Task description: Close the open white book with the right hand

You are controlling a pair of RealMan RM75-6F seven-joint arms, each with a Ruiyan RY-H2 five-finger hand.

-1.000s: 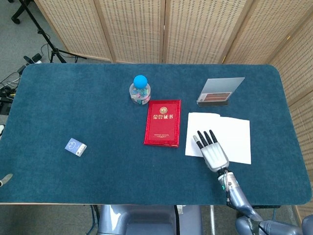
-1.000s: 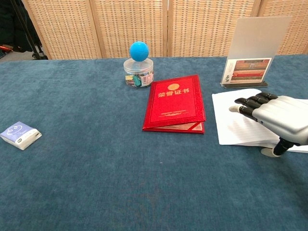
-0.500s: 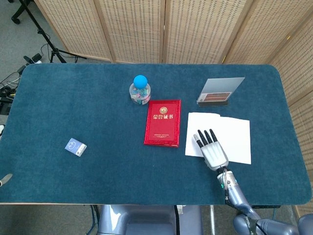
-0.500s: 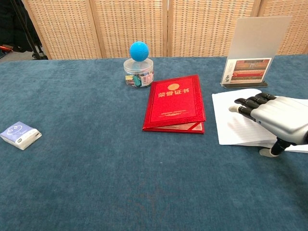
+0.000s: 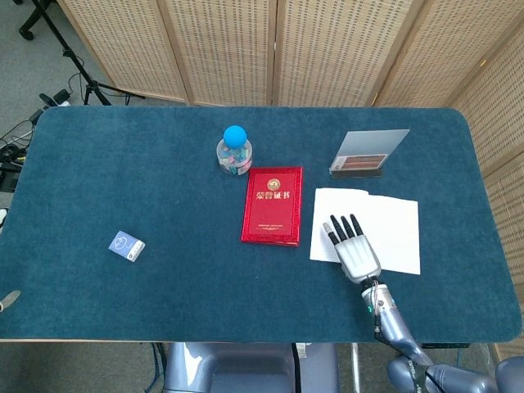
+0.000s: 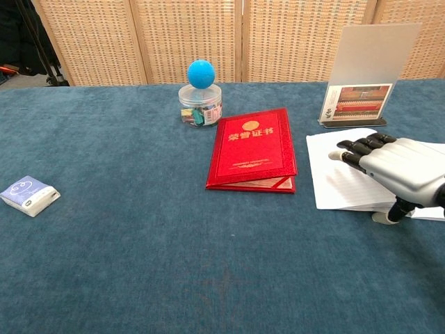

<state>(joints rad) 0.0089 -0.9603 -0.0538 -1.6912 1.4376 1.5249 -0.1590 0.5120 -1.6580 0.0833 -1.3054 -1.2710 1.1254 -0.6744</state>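
The white book (image 5: 391,223) (image 6: 332,182) lies open and flat on the blue cloth, right of centre. My right hand (image 5: 352,248) (image 6: 393,169) hovers palm down over the book's left page, near its front edge. Its dark fingers (image 5: 339,229) (image 6: 356,148) are stretched out and slightly spread, pointing toward the back of the table. The hand holds nothing. Whether the palm touches the page cannot be told. Of my left hand only a fingertip shows, at the left edge of the head view.
A red certificate booklet (image 5: 273,205) (image 6: 253,148) lies closed just left of the book. Behind it stands a clear jar with a blue ball lid (image 5: 235,151) (image 6: 200,92). A card stand (image 5: 366,153) (image 6: 366,73) sits behind the book. A small white-blue packet (image 5: 127,246) (image 6: 28,194) lies far left.
The right hand has crept slightly forward and to the left over the page; its thumb is drawn further under the palm. Nothing else has moved.
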